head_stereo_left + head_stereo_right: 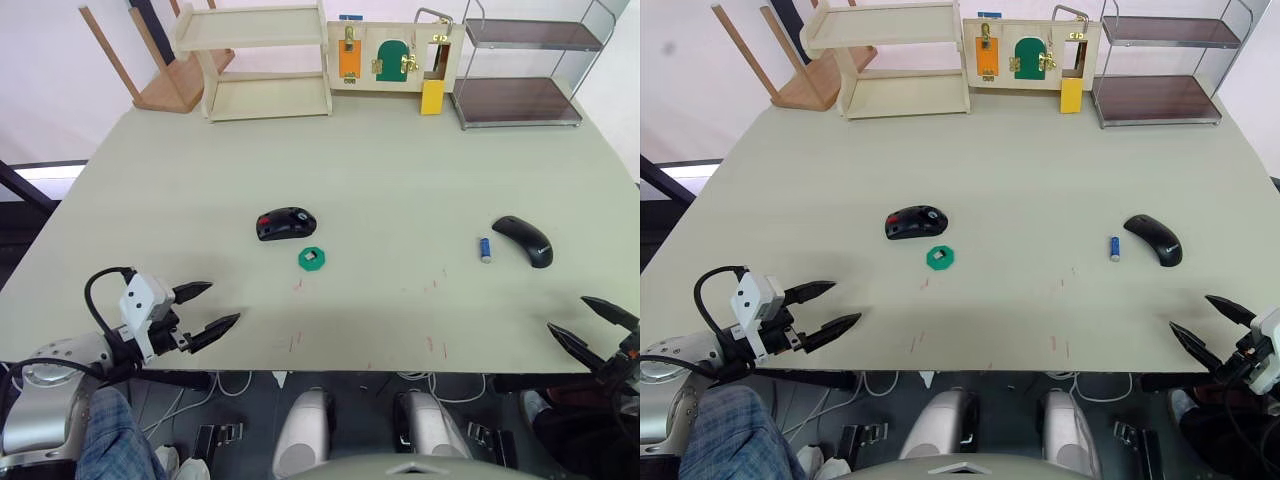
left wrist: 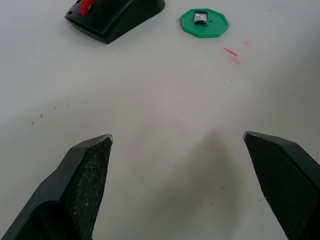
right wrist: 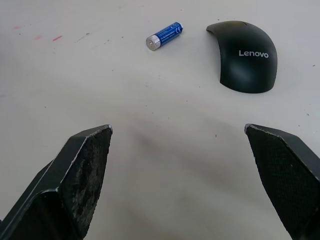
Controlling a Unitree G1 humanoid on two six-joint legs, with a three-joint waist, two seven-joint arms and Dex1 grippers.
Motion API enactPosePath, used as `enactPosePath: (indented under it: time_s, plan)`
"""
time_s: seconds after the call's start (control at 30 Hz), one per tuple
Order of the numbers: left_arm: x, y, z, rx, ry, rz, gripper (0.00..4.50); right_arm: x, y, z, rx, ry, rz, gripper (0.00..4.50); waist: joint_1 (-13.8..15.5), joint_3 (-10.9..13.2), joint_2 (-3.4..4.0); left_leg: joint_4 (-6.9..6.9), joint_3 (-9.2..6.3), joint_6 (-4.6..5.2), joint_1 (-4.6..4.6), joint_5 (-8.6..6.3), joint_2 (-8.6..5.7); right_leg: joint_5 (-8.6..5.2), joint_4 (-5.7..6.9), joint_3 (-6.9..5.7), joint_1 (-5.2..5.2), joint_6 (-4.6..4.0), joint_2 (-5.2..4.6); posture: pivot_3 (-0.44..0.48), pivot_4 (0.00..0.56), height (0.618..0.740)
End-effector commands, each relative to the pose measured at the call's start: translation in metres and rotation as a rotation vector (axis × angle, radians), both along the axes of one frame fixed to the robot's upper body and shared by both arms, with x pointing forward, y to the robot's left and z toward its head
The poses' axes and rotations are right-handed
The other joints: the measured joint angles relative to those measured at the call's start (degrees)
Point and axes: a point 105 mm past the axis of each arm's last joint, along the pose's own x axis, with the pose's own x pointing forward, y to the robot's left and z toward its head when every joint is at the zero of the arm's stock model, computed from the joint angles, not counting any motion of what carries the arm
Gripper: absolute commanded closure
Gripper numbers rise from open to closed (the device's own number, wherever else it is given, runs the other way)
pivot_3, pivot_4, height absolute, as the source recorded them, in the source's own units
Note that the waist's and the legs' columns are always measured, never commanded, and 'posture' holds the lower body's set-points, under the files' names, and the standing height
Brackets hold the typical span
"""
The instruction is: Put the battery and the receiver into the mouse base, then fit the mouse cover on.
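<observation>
Battery (image 1: 486,248), blue with a pale silver end, is seen lying on its side on the pale table (image 1: 400,170), just beside the mouse cover (image 1: 524,240), which rests arched side up to the robot's right and carries white lettering on its glossy shell. Well apart from these, near the table's middle, the mouse base (image 1: 285,223) is set with its open compartment and red part showing. Just beside it, toward the robot, a flat green octagonal tray (image 1: 313,259) is placed, and the small grey-and-dark receiver (image 2: 201,17) is held in its centre. The left gripper (image 1: 208,310) is held over the near left edge of the table with its fingers spread wide and nothing between them. The right gripper (image 1: 592,325) is likewise parted and empty at the near right edge. Faint red marks (image 1: 437,347) are scattered over the near tabletop.
</observation>
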Motion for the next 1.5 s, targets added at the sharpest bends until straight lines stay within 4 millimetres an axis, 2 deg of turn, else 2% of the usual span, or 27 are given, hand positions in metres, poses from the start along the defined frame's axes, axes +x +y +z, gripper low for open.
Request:
enactPosePath:
  time_s: [0.03,0.17,0.53,0.8,1.07,1.2,1.37,1.5]
  plan:
    - [0.001,-0.003,0.007,-0.006,-0.032,-0.014,0.0,-0.001,-0.006,0.009,-0.014,-0.045,-0.004,0.04,0.0,0.0,0.0,0.0,0.0,0.0,0.0,0.0,0.0,0.0,0.0,0.0,0.0,0.0,0.0,0.0,0.15,0.74]
    - [0.001,-0.003,0.007,-0.021,-0.031,-0.007,0.0,-0.001,-0.008,0.007,-0.014,-0.047,0.002,0.04,0.0,0.0,0.0,0.0,0.01,0.0,0.0,0.0,0.0,0.0,0.0,0.01,0.0,0.0,0.0,0.0,0.15,0.74]
    - [0.004,-0.004,0.008,-0.028,-0.036,-0.026,0.0,-0.004,0.002,0.008,-0.006,-0.059,0.072,0.04,0.0,-0.01,0.0,0.0,0.09,0.0,0.0,0.0,0.01,0.0,0.01,0.03,0.0,-0.01,0.05,0.0,0.15,0.74]
    - [0.024,0.002,0.021,-0.008,-0.086,-0.069,0.0,-0.012,0.033,0.012,0.022,-0.072,0.222,0.04,0.06,-0.03,0.01,0.01,0.08,0.0,0.02,0.0,0.01,0.01,0.04,0.01,0.0,-0.02,0.14,0.0,0.15,0.74]
    - [0.054,0.002,0.027,0.048,-0.101,-0.226,0.0,-0.011,0.064,0.032,0.134,-0.162,0.314,0.04,0.14,-0.05,0.0,0.03,0.12,0.0,0.04,0.0,-0.03,0.04,0.06,0.03,0.01,-0.02,0.2,0.0,0.15,0.74]
    - [0.08,0.001,0.036,0.047,-0.124,-0.263,0.0,-0.012,0.076,0.04,0.169,-0.19,0.357,0.04,0.23,-0.06,-0.06,0.04,0.03,0.0,-0.02,0.0,-0.07,0.17,0.06,-0.05,0.01,0.18,0.26,0.0,0.15,0.74]
    - [0.111,-0.007,0.05,0.083,-0.153,-0.31,0.0,-0.016,0.086,0.041,0.196,-0.197,0.383,0.04,0.2,-0.07,-0.1,0.1,0.01,-0.01,-0.04,0.01,-0.06,0.2,0.08,-0.04,0.01,0.17,0.34,0.0,0.15,0.74]
    - [0.126,-0.013,0.058,0.097,-0.172,-0.324,0.0,-0.019,0.089,0.038,0.203,-0.198,0.382,0.04,0.09,-0.06,-0.14,0.12,0.01,0.0,-0.1,0.0,-0.06,0.2,0.09,-0.04,-0.01,0.18,0.38,0.0,0.15,0.74]
